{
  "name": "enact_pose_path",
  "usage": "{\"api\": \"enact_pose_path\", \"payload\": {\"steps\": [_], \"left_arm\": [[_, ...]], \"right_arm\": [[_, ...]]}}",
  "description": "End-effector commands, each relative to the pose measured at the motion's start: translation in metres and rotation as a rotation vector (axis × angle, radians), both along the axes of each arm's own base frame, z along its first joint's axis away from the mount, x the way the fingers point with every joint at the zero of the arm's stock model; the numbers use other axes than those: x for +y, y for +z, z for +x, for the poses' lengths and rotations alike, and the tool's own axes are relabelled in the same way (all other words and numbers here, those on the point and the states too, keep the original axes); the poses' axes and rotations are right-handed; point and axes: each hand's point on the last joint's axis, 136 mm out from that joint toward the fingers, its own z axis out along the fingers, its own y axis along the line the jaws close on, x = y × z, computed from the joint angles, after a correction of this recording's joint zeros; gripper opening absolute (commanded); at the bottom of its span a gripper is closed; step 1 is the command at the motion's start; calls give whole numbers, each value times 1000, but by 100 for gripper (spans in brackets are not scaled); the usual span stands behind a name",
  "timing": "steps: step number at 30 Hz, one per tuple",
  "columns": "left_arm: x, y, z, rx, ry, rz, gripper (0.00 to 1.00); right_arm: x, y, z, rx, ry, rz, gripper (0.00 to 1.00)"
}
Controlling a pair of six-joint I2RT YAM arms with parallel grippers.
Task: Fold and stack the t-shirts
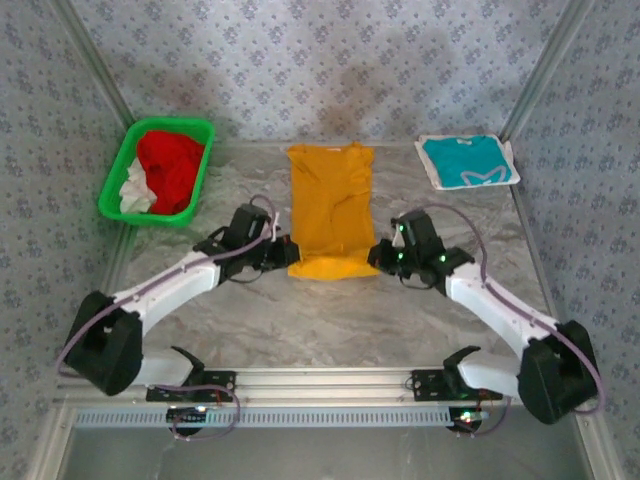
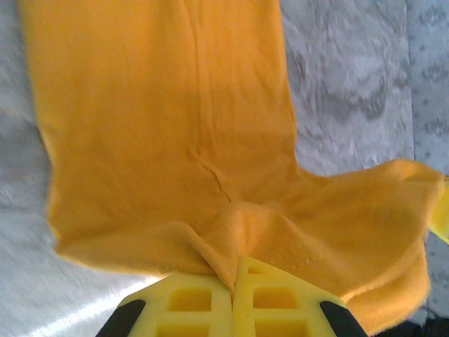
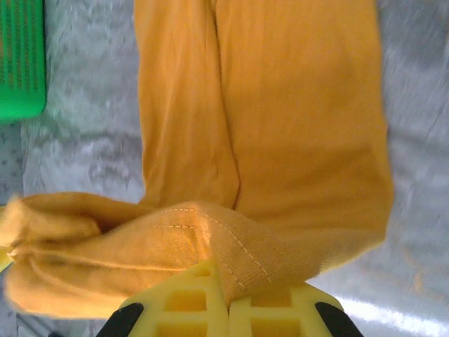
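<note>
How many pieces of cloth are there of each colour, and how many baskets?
orange t-shirt: 1
teal t-shirt: 1
red cloth, in the basket: 1
white cloth, in the basket: 1
green basket: 1
Total: 5

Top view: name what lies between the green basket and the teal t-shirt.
The yellow-orange t-shirt, at its collar end, with bare table on both sides; the top view shows it.
</note>
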Motion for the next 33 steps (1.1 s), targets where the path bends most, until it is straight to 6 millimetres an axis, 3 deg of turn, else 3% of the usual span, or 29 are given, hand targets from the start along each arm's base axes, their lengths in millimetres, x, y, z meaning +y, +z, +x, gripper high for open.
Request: {"api": "enact_pose_path", "payload": {"steps": [1, 8, 13, 14, 21, 22, 24, 25, 27, 28, 30, 33], "left_arm": [[1, 5, 25, -9, -46, 0, 0], [3, -10, 78, 14, -81, 83, 0], [-4, -11, 99, 10, -119, 103, 0], [-3, -11, 102, 10, -122, 111, 0], [3, -17, 136, 8, -136, 157, 0], [4, -18, 145, 5, -135, 165, 5], [10, -22, 165, -5, -119, 199, 37], [14, -20, 180, -20, -106, 220, 46], [16, -9, 205, -61, -96, 230, 64], [18, 2, 219, -85, -82, 240, 69], [17, 28, 225, -110, -87, 249, 73], [20, 65, 211, -184, -69, 280, 70]], "right_arm": [[1, 12, 32, -45, 45, -9, 0], [13, -2, 93, -34, 90, -37, 0], [14, -16, 114, -4, 68, -28, 0], [16, -8, 123, -24, 62, -22, 0], [2, -10, 155, -18, 11, -32, 0], [0, -10, 163, -22, 5, -32, 0], [0, -12, 181, -18, 3, -20, 19], [2, -12, 191, -3, 15, 5, 29], [2, -8, 209, 27, 13, 65, 37], [-5, -7, 217, 41, -19, 83, 39], [-11, 11, 224, 0, -29, 99, 47], [-17, 36, 209, -61, -33, 53, 51]]}}
